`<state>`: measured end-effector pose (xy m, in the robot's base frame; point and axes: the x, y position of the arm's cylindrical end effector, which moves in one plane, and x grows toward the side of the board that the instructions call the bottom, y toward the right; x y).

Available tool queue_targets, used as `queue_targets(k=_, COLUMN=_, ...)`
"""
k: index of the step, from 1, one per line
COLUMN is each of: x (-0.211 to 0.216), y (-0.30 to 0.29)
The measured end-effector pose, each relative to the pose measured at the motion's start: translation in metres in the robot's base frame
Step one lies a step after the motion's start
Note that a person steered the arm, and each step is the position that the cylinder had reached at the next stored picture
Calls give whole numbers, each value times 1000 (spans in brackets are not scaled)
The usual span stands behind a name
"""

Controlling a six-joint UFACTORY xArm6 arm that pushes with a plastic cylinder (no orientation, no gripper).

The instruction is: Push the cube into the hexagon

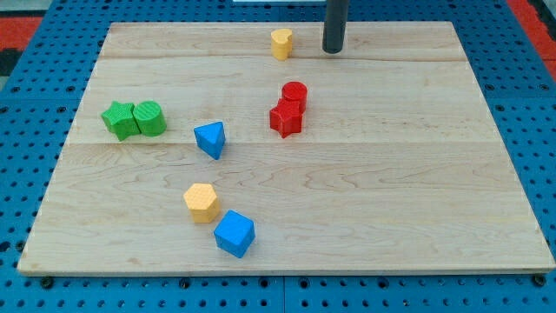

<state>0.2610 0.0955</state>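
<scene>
Single camera view. No claw on this arm, just the dark rod, so no open/closed state to report. My tip (334, 50) sat on the wooden surface (417, 174) near the view's top edge, right of centre.

Positions relative to my tip:
- Small yellow block (281, 43), shape unclear, was just to the view's left, apart from my tip.
- Red cylinder (294, 94) and red block (286, 117) (star-like, couldn't confirm) were below and slightly left, touching each other, cylinder nearer my tip.
- Blue triangular block (210, 138) was further down and left, on its own.
- Green star (119, 120) and green cylinder (149, 118) were far left and below, touching side by side.
- Blue cube (234, 233) was well down the surface, left of my tip, near the view's bottom edge. Far from my tip, no contact.
- Yellow hexagon (201, 202) sat just up-left of the cube, the two very close or just touching; couldn't tell which.
</scene>
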Motion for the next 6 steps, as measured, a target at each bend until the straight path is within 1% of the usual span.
queue_targets(k=1, x=24, y=70)
queue_targets(k=2, x=79, y=81)
queue_targets(k=3, x=157, y=51)
queue_targets(k=4, x=248, y=51)
queue_targets(k=5, x=353, y=11)
queue_targets(k=6, x=358, y=-34)
